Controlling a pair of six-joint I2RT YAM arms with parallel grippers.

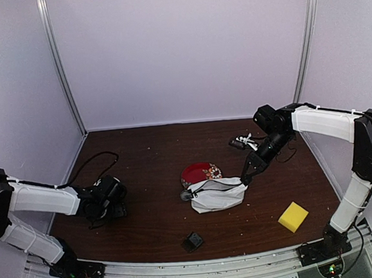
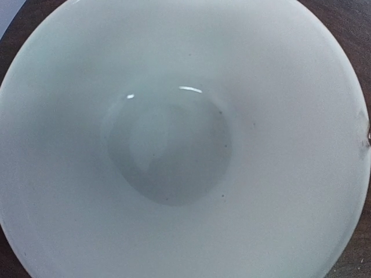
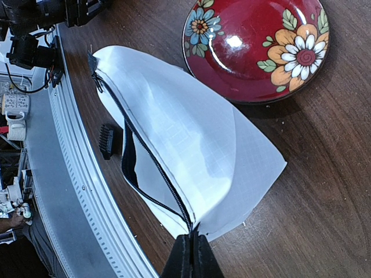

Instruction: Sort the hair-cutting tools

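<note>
Clipper attachment block [image 1: 192, 241] lies by the table's [image 1: 142, 155] near edge, well apart from both claws. Right claw [image 1: 246, 178] pinches a corner of the white zip pouch [image 1: 216, 194], just beside the red plate [image 1: 198, 172]. Left claw [image 1: 111, 206] hangs over the white bowl [image 2: 290, 174]; it is spread.

My right gripper [image 1: 247, 175] pinches the white pouch [image 1: 216, 196] by its corner, beside the red plate [image 1: 198, 173]; black attachment block [image 1: 193, 242] lies well apart.
</note>
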